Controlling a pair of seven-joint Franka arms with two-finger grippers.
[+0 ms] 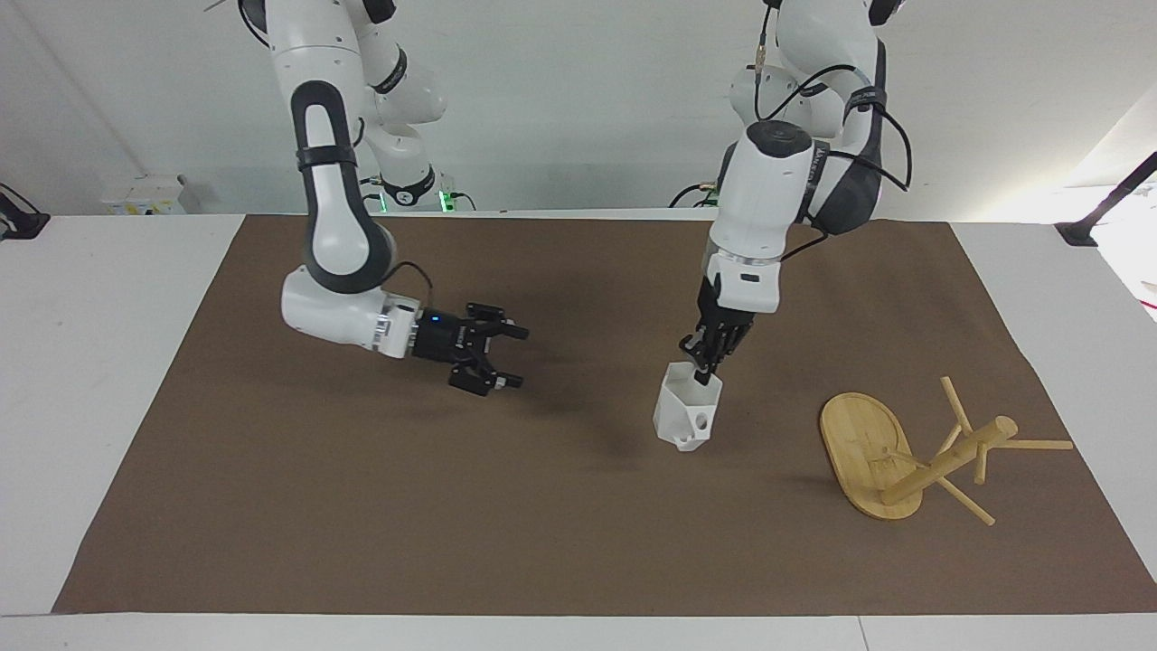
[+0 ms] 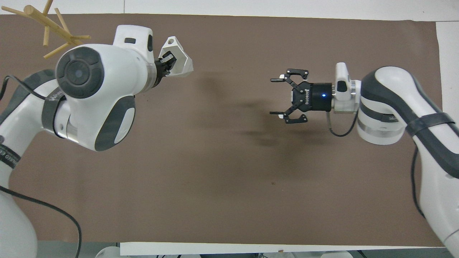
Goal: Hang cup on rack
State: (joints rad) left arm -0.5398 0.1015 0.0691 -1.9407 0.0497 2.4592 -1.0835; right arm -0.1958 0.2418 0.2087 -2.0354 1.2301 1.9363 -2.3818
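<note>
The white faceted cup (image 1: 684, 416) hangs from my left gripper (image 1: 701, 369), which is shut on its rim and holds it above the brown mat, handle hole facing the camera. In the overhead view the cup (image 2: 181, 63) sticks out of the left gripper (image 2: 165, 61). The bamboo rack (image 1: 945, 461) sits toward the left arm's end of the table, beside the cup. Its post slants off the oval base (image 1: 859, 434); I cannot tell if it stands upright. Its pegs show overhead (image 2: 53, 27). My right gripper (image 1: 520, 357) is open and empty over the mat, also seen overhead (image 2: 273, 96).
The brown mat (image 1: 362, 506) covers most of the white table (image 1: 90, 380). The rack's base is hidden under my left arm in the overhead view. A black stand (image 1: 1107, 203) sits at the table's corner near the left arm's base.
</note>
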